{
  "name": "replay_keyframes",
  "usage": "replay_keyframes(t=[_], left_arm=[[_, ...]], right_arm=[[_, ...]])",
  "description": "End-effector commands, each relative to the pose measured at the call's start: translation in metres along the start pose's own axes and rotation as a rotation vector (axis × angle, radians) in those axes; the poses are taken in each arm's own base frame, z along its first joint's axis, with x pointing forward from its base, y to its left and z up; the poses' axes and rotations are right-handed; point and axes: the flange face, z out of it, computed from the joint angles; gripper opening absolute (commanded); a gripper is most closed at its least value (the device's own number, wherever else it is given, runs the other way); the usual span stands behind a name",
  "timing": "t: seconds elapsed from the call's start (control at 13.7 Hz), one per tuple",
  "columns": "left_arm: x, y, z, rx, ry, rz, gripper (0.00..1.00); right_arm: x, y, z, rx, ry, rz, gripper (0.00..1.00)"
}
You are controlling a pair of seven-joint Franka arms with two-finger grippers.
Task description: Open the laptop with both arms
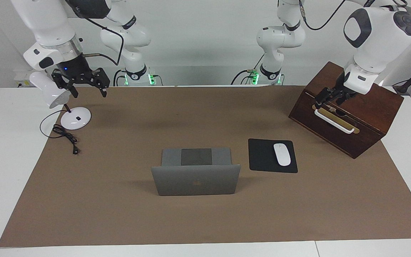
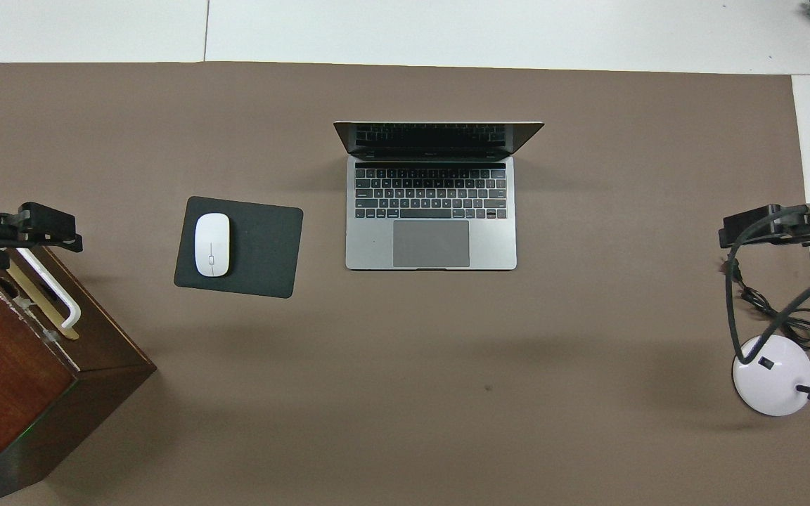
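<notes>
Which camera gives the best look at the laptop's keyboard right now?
The overhead view: the laptop is open, with its keyboard and trackpad plainly visible. The facing view shows only the lid's back and part of the deck and trackpad above it; the lid hides the keys.

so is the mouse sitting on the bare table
No, the mouse lies on the black mouse pad, beside the open laptop toward the left arm's end of the table.
</notes>
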Motion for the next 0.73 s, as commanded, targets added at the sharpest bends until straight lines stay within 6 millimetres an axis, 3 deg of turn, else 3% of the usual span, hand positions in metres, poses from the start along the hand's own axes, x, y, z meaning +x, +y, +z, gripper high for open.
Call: replay_keyframes(t=[0.0, 0.36, 0.66], left_arm=[[0.001, -0.002, 0.000, 0.012, 0.003, 0.006, 1.00], [0.002, -0.005, -0.007, 0.018, 0.014, 0.037, 1.00], [0.003, -0.003, -0.025, 0.050, 0.050, 0.086, 1.00]], right_arm=[[0.000, 0.002, -0.001, -0.002, -0.002, -0.015, 1.00], [-0.001, 0.000, -0.002, -0.002, -0.002, -0.020, 1.00], [-0.002, -0.006, -0.002, -0.002, -0.004, -0.030, 1.00]])
